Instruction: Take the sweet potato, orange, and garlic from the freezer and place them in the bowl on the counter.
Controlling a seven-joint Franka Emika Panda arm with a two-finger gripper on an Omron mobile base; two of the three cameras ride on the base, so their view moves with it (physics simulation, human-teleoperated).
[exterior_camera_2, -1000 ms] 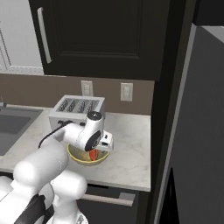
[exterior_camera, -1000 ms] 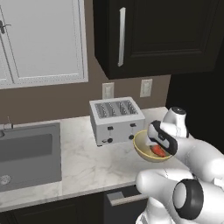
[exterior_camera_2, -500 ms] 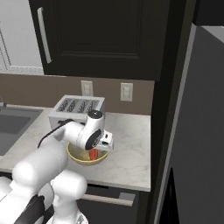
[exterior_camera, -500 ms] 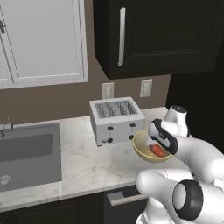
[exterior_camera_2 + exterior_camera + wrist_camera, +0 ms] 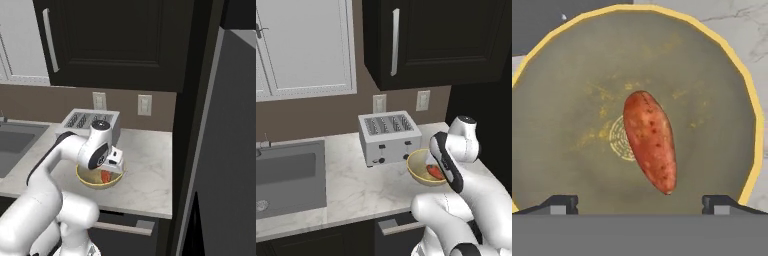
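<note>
The reddish sweet potato [image 5: 650, 145] lies loose on the floor of the pale yellow bowl [image 5: 732, 65], which stands on the marbled counter [image 5: 356, 187] right of the toaster. My gripper [image 5: 641, 202] hangs just above the bowl, open, with its fingertips [image 5: 562, 204] wide apart on either side of the sweet potato and not touching it. From the base views the hand covers part of the bowl [image 5: 414, 164] [image 5: 86, 178]; the sweet potato [image 5: 434, 172] [image 5: 105, 176] shows beneath it. The orange and the garlic are out of view.
A silver four-slot toaster [image 5: 388, 136] [image 5: 82, 120] stands just behind the bowl. A steel sink [image 5: 286, 175] lies at the counter's left. Dark wall cabinets [image 5: 431, 40] hang overhead. The tall grey fridge [image 5: 232, 150] rises at the counter's right end.
The jaws have spread a little wider above the bowl. The sweet potato stays lying in the bowl, and the arm has clearly moved.
</note>
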